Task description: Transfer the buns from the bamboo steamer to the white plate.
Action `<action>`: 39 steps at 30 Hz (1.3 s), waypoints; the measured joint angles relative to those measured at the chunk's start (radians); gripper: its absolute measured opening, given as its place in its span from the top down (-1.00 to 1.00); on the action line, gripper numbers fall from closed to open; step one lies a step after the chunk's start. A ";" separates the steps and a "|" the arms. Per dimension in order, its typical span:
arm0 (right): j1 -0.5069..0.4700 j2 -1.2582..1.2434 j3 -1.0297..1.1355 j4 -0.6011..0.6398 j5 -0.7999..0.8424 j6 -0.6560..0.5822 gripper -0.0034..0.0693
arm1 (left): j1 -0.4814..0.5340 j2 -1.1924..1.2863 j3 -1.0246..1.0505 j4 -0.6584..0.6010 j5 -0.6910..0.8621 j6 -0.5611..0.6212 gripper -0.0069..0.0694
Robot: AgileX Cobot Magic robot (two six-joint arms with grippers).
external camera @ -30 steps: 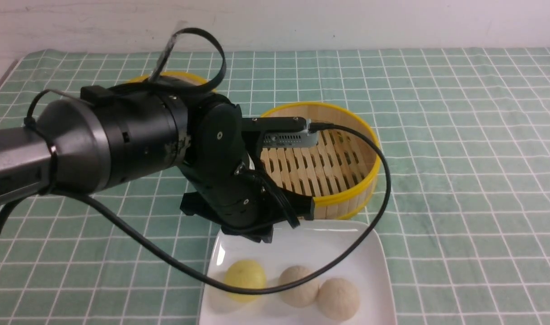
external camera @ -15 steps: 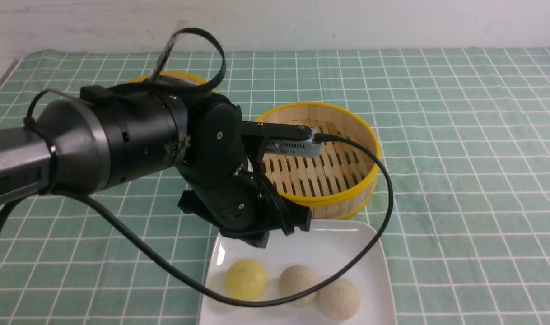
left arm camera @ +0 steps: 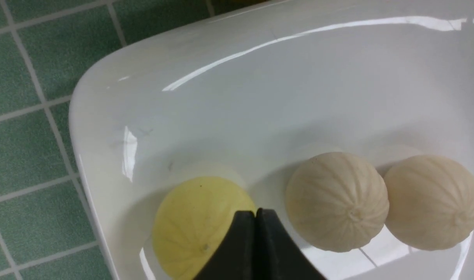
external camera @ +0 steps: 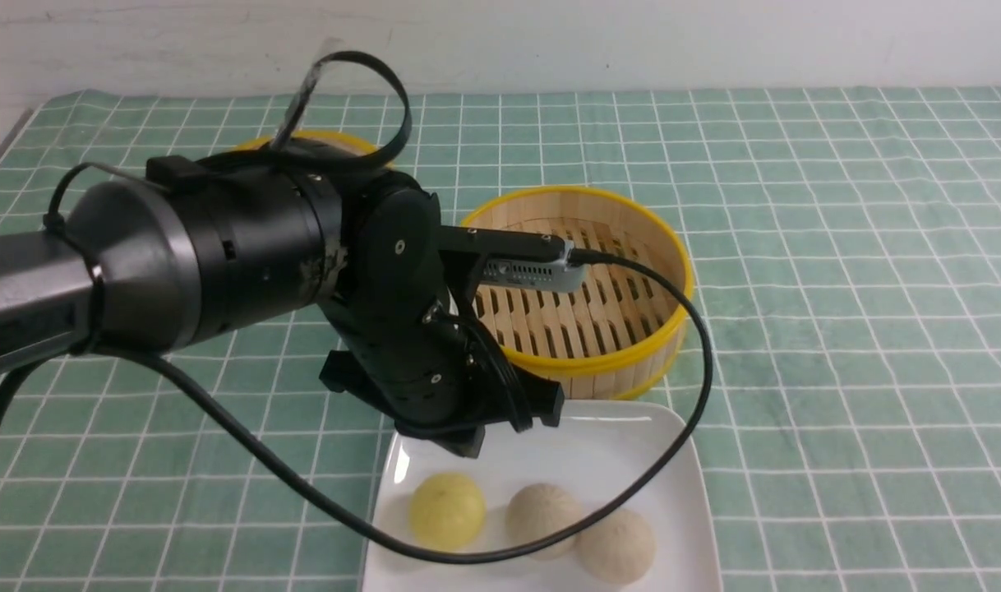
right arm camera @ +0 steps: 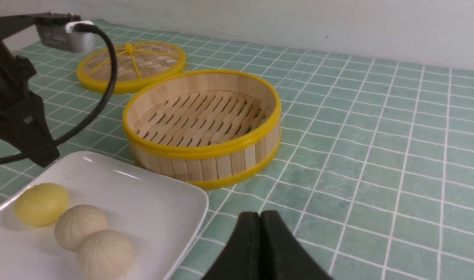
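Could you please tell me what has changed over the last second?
The left tool, shut and empty, has drifted slightly toward the robot over the white plate, uncovering more of the bamboo steamer. Nothing was grasped or released. The three buns and the steamer stayed put.

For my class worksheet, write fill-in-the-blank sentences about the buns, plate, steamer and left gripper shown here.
The number of buns on the white plate is ____.
The bamboo steamer is now ____.
One bun is ____; the other two are beige.
The left gripper is ____ (open or shut).

Missing words: three; empty; yellow; shut.
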 joint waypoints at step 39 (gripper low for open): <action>-0.372 -0.161 0.315 -0.059 -0.046 0.000 0.84 | 0.000 -0.962 0.238 0.278 0.118 -0.020 0.79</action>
